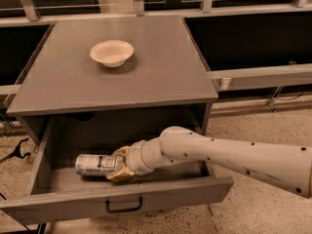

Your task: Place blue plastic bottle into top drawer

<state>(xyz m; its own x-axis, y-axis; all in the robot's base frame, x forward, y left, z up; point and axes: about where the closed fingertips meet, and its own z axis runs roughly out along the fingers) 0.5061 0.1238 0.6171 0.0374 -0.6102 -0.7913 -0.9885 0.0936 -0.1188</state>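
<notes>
The top drawer (pixel 122 201) of the grey cabinet is pulled out, its flat front with a small dark bar handle facing me. The blue plastic bottle (pixel 95 164) lies on its side inside the drawer, towards the left. My gripper (pixel 118 165) reaches into the drawer from the right on the white arm, and its yellowish fingers are closed around the bottle's right end. The bottle looks low, at or just above the drawer floor.
A white bowl (pixel 111 52) stands on the cabinet top (pixel 161 77). Dark shelving and rails run behind and to the right of the cabinet. Speckled floor lies to the right of the drawer.
</notes>
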